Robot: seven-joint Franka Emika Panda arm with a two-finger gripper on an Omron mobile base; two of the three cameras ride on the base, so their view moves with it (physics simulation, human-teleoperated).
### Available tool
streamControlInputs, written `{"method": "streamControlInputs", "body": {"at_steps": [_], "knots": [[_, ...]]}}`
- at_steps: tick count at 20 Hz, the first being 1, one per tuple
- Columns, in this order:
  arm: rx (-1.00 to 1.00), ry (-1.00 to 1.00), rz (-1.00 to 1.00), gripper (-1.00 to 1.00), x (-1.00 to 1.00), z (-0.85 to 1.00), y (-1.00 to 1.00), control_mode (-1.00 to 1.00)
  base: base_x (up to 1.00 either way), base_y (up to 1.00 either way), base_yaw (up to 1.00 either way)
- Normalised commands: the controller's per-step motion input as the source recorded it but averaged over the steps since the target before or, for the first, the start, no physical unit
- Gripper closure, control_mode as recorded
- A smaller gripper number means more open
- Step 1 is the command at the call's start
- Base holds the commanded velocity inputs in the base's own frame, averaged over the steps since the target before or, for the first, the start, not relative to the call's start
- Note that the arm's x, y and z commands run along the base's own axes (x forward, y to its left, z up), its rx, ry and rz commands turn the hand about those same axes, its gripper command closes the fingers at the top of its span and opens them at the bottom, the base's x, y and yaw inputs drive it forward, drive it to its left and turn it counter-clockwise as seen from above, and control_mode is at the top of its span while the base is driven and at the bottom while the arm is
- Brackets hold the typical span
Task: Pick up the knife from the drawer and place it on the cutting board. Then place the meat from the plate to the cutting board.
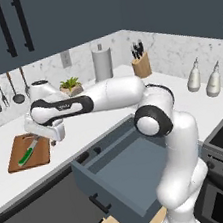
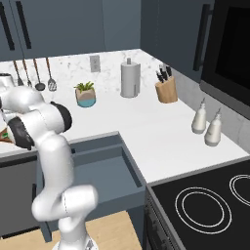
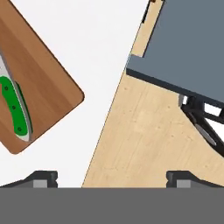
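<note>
Left base view: knife (image 1: 28,152) flat on cutting board (image 1: 20,162); gripper (image 1: 54,137) wide, empty, beside board.

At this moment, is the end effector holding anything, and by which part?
Nothing is held. The end effector stands open with nothing between its tips, and the knife lies flat on the cutting board.

The green-handled knife (image 1: 27,153) lies flat on the brown cutting board (image 1: 20,163), blade toward one o'clock. At four o'clock, the blue-grey drawer (image 1: 127,169) stands open.
</note>
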Motion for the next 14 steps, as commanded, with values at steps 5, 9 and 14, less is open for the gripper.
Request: {"method": "streamControlInputs", "body": {"at_steps": [5, 9, 14], "knots": [[0.08, 0.00, 0.00, -1.00, -0.54, 0.18, -0.99, -1.00, 0.00, 0.00, 0.00], [0.13, 0.00, 0.01, -1.00, -0.29, 0.20, -0.98, -1.00, 0.00, 0.00, 0.00], [0.02, 0.04, 0.02, -1.00, 0.03, -0.04, -0.21, -1.00, 0.00, 0.00, 0.00]]}}
